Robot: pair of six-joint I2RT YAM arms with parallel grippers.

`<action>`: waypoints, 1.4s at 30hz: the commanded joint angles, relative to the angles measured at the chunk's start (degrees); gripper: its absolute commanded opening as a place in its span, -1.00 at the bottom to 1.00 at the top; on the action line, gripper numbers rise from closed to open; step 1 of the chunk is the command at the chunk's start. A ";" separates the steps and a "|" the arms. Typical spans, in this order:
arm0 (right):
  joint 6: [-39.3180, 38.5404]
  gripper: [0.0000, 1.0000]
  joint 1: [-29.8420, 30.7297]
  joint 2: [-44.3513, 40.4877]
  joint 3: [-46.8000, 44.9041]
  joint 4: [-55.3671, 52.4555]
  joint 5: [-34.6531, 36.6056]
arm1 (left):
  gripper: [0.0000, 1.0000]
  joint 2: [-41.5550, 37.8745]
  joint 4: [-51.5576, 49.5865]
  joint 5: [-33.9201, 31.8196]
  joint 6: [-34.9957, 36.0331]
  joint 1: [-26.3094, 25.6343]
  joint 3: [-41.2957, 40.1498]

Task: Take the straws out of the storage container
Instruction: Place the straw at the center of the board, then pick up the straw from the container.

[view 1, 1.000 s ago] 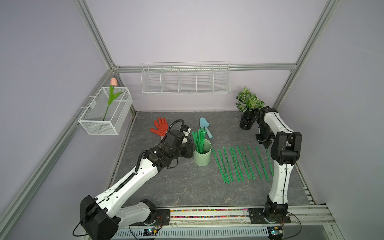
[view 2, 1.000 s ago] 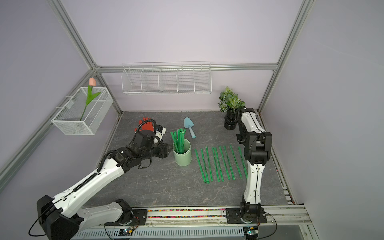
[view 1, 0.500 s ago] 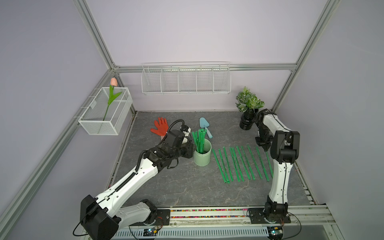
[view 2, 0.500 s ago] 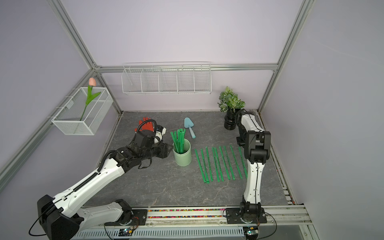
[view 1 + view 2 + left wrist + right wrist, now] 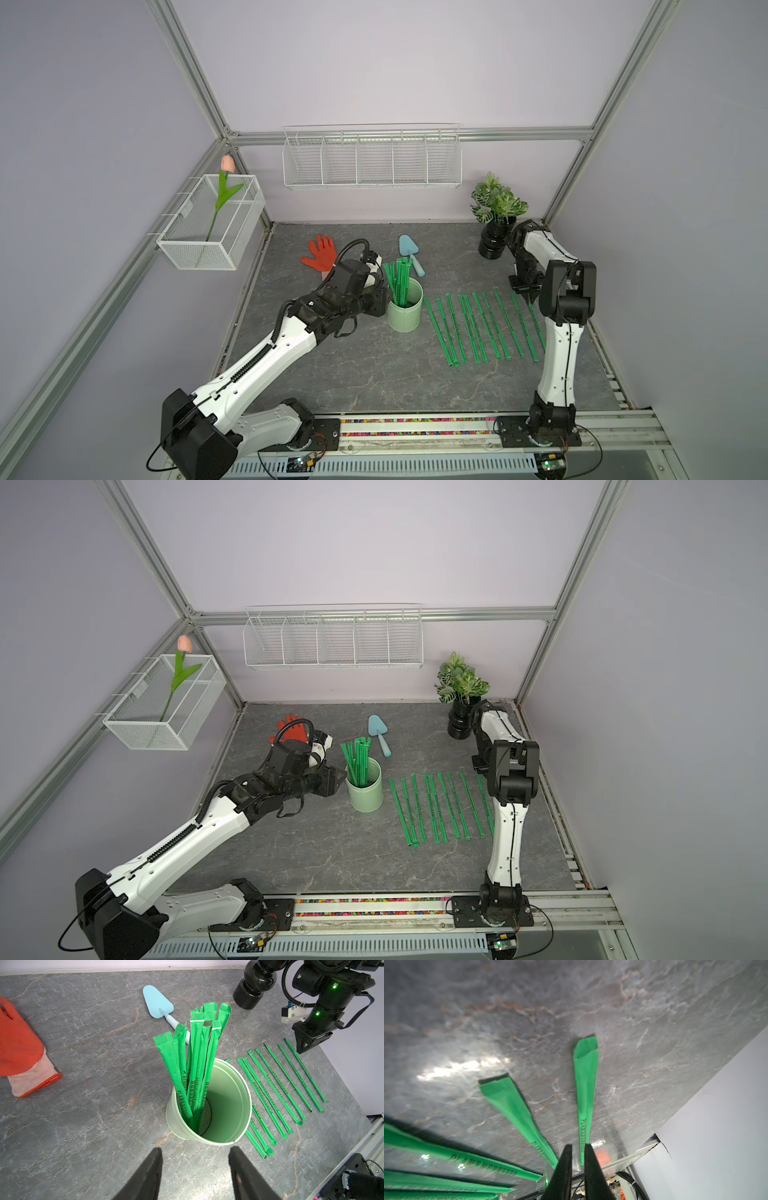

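**Right pincer low over the row's end, cup partly emptied**

The right pincer [image 5: 578,1145] is hovering low at the end of the row. Its jaws are parted only a sliver, with nothing visibly pinched. The outermost straw [image 5: 586,1084] is lying flat on the tabletop [image 5: 374,374] beneath it.

The left pincer [image 5: 195,1148] is standing apart high by the rim of the mint-green cup [image 5: 228,1095], which is sitting upright mid-tabletop. Whether they are touching, I cannot tell. A bunch of straws [image 5: 197,1053] is leaning against one wall inside, and the loose straws [image 5: 278,1084] are lying in a row beside it.

To my eye, a wrapper clinging to a finger could drag the straw askew on lift-off. A nudge from the left could tip the lopsided cup.
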 commanded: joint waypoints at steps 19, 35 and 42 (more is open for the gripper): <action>1.08 -0.58 0.76 -21.83 -15.25 4.06 -8.33 | 0.10 -0.55 -0.20 0.15 0.12 -0.15 0.07; 11.00 -0.36 28.03 -52.30 -22.13 27.79 -25.19 | 0.10 -1.21 0.21 -1.06 -0.01 -0.16 -0.20; 14.29 -0.32 37.60 -47.92 -22.81 37.64 -25.29 | 0.10 -1.66 0.24 -1.67 -0.10 -0.16 -0.31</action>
